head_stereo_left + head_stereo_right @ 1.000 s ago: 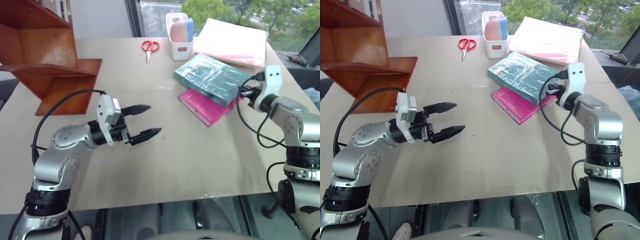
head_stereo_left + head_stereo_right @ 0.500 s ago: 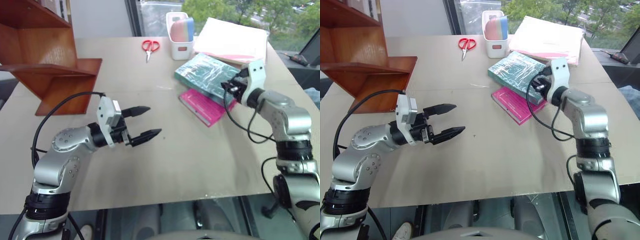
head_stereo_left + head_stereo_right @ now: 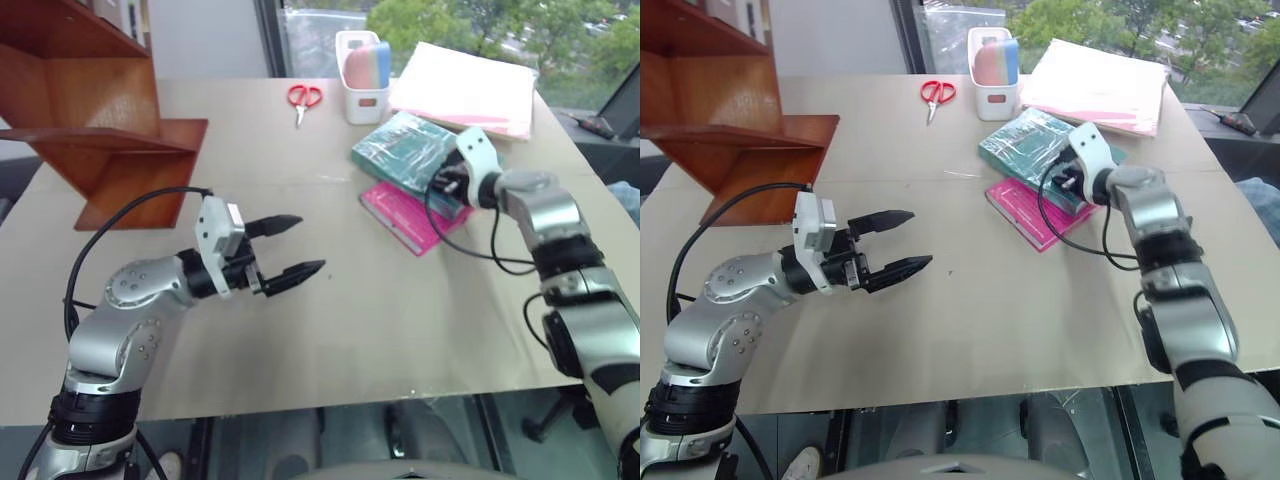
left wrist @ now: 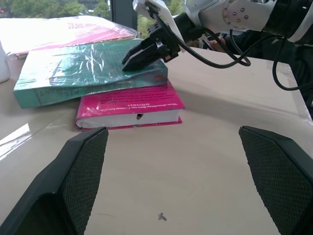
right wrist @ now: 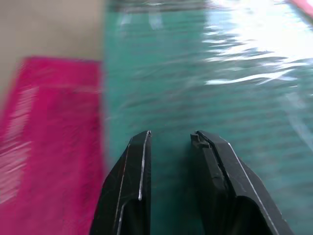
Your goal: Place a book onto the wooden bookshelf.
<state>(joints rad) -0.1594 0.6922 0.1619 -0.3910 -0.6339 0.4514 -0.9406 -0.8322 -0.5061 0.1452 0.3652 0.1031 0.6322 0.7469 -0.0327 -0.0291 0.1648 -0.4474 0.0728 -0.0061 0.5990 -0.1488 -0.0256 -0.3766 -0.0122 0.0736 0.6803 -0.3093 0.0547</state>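
The teal-green book (image 3: 405, 155) lies at the back right of the table, resting partly on a smaller bright pink book (image 3: 405, 215). My right gripper (image 3: 440, 183) hovers just over the teal book's near right corner, pointing down and left. In the right wrist view its fingers (image 5: 137, 171) stand slightly open, with only the glossy cover (image 5: 220, 73) behind the gap. My left gripper (image 3: 305, 245) hangs wide open over the bare middle of the table, aimed toward the books. The wooden bookshelf (image 3: 90, 130) stands at the far left.
Red scissors (image 3: 303, 97) lie at the back of the table. A white cup (image 3: 362, 65) holding erasers stands behind the books, beside a pale pink paper stack (image 3: 465, 90). The cardboard tabletop (image 3: 350, 330) stretches toward the front edge.
My right gripper swung left and down from beside the books to over the teal book's corner, and its fingers parted from shut. The left arm stayed still.
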